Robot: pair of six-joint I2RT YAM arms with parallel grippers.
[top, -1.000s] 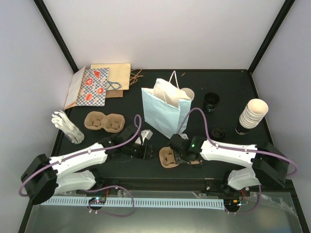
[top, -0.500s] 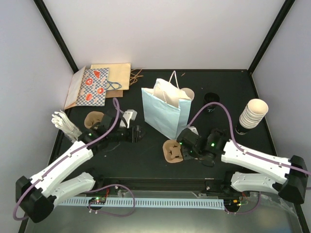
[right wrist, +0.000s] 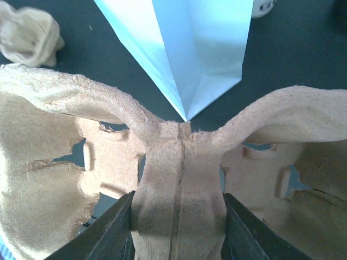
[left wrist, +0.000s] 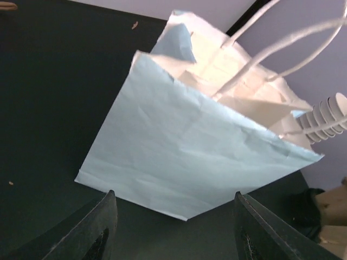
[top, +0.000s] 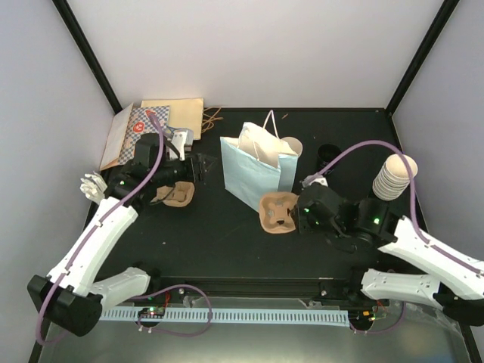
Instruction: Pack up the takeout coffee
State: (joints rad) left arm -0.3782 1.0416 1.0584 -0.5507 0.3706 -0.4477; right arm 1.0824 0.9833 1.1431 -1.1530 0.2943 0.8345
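While right hand [right wrist: 178,227] grips carrier [top: 277,213], left hand [left wrist: 173,233] open; black tabletop [top: 219,242], white walls [top: 249,53].

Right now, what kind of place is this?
Probably a lab test bench staged as a coffee takeout counter: two robot arms at a black table, a light blue paper bag, stacked paper cups, and a cardboard cup carrier.

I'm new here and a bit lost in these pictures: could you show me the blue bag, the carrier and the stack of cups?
blue bag [top: 253,178], top view, on its front face.
carrier [right wrist: 179,200], right wrist view, on its middle ridge.
stack of cups [top: 393,177], top view, on the upper cups.
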